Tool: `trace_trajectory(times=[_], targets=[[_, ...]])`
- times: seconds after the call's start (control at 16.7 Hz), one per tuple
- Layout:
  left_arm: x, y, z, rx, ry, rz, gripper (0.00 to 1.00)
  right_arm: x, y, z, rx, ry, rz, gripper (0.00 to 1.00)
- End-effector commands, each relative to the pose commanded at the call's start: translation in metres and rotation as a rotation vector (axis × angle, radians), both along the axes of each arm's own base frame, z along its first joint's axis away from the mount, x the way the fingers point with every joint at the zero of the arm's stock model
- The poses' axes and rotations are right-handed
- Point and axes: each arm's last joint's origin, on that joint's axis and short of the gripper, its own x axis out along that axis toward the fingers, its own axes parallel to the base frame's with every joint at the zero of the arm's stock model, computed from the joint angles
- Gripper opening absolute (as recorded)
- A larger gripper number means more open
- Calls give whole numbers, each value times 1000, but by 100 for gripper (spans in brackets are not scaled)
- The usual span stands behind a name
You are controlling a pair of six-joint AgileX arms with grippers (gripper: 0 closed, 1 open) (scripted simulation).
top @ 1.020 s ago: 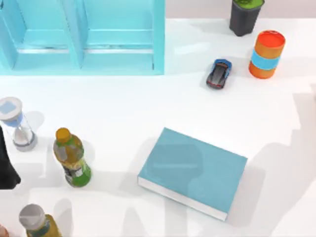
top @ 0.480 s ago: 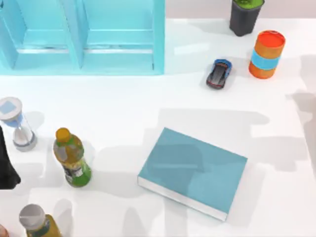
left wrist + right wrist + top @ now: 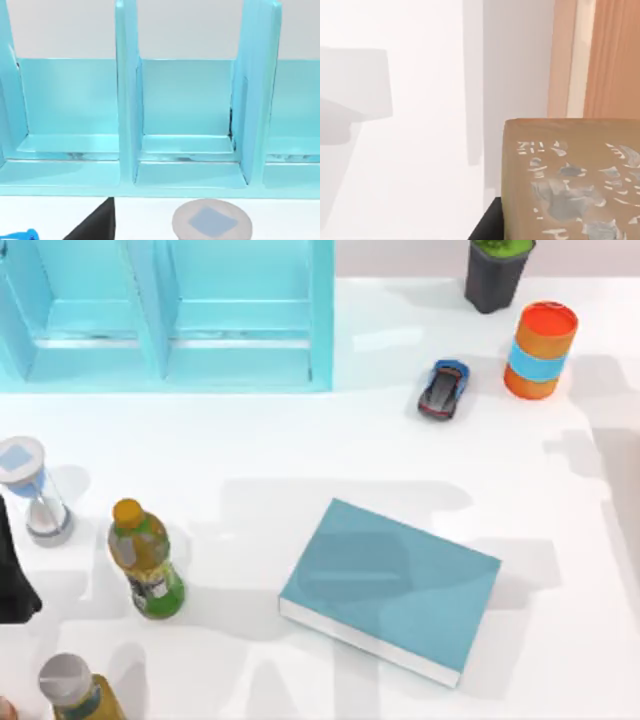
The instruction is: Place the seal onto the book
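Seal [image 3: 570, 180] close before right wrist camera, pale marks on face; grip state unclear. Book [image 3: 392, 588] flat on table [image 3: 250, 460], bare.

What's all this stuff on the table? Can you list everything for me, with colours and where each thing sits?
Book: one, teal-blue cover, white page edges, lying flat at centre of the table.
Shelf unit: one, turquoise, far left.
Toy car: one, blue and grey, far side, right of the shelf unit.
Cylinder: one, orange with a blue band, far right.
Dark pot: one, grey with green on top, far edge.
Hourglass: one, grey ends, blue top, left edge.
Bottles: two; a green one with yellow cap on the left, a grey-capped one at the near left corner.
Seal: one, tan-brown with pale marks, close in the right wrist view.
Left arm: black, left edge.
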Motion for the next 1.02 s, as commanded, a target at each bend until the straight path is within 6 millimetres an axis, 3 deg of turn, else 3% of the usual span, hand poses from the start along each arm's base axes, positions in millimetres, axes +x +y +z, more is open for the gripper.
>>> trace_trajectory(times=[0.12,0.24,0.48,0.72,1.02], targets=[[0,0,0,0,0,0,100,1,4,-1,-1,-2,0,0],[0,0,0,0,0,0,100,3,23,-4,-4,-8,0,0],[0,0,0,0,0,0,100,2,101,-18,-5,-22,27,0],[0,0,0,0,0,0,100,-18,188,-43,0,-14,52,0],[0,0,0,0,0,0,100,-44,250,-72,4,-2,30,0]])
